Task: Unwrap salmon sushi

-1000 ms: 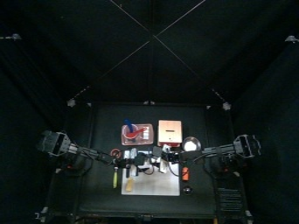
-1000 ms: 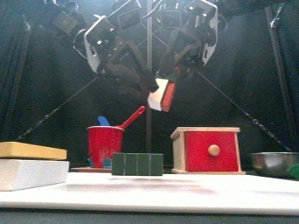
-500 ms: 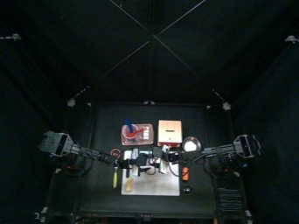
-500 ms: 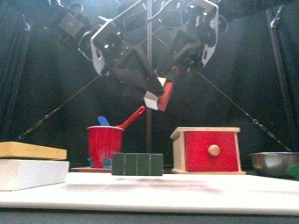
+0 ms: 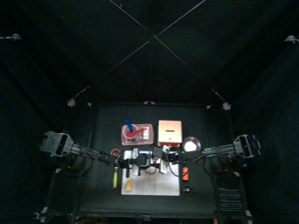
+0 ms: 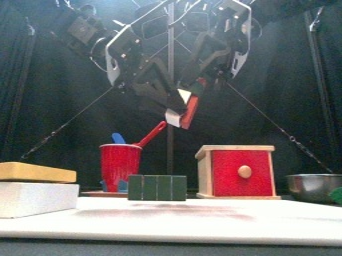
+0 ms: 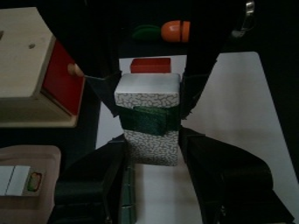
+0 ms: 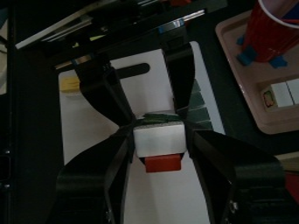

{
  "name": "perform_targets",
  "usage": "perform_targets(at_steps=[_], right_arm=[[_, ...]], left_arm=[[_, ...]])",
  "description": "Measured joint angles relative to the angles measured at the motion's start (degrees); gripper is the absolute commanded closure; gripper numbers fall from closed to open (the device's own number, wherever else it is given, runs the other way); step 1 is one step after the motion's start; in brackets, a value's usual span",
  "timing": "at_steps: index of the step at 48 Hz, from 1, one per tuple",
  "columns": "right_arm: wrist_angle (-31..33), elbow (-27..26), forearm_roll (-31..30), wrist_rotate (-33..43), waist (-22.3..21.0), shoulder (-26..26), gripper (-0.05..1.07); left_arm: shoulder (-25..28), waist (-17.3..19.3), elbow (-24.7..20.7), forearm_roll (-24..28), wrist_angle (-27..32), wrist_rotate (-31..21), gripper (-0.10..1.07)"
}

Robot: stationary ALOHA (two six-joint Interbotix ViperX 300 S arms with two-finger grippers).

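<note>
Sushi hangs in mid-air above the table (image 6: 174, 215): the salmon sushi (image 6: 185, 108), white rice with an orange-red slab, is pinched between both grippers. The right gripper (image 8: 160, 150) clamps it; the left gripper (image 7: 152, 144) seems closed on its dark green wrap (image 7: 151, 119).

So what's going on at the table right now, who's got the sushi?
Both arms hold the salmon sushi up in the air above the table, between the red cup and the red-fronted wooden box. The right gripper clamps the white rice block with the orange-red salmon slab. The left gripper is closed around the same piece from the other side, at the dark green band. The band is not off yet.
</note>
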Motion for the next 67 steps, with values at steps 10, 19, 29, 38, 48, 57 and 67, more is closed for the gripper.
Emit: perform_targets(at_steps=[10, 19, 29, 38, 48, 57, 67], right_arm=[[0.0, 0.35, -0.09, 0.0, -0.26, -0.62, 0.22], [0.18, 1.32, 0.0, 0.35, -0.79, -2.9, 0.22], [0.35, 3.08, 0.26, 0.35, -1.23, -5.19, 0.22], [1.05, 5.19, 1.23, 0.26, -1.67, -7.12, 0.22], [3.96, 9.23, 4.48, 0.35, -1.85, -8.0, 0.22], [4.75, 13.62, 8.0, 0.26, -2.02, -8.09, 0.22], [4.66, 16.0, 9.76, 0.26, -2.55, -6.06, 0.22]], left_arm=[[0.09, 0.0, 0.53, -1.41, 0.09, 0.09, 0.29], [0.26, -0.09, 1.14, -1.85, 0.0, 0.0, 0.29], [0.26, -0.09, 1.58, -2.11, 0.0, 0.09, 0.29], [0.26, -0.09, 2.11, -2.29, 0.09, 0.09, 0.29], [0.09, -0.18, 2.55, -2.37, 0.09, 0.09, 0.3], [-1.67, -0.26, 3.52, -2.37, 0.09, 0.0, 0.3], [-6.68, -0.35, 5.71, -2.02, 0.62, 0.09, 0.3]])
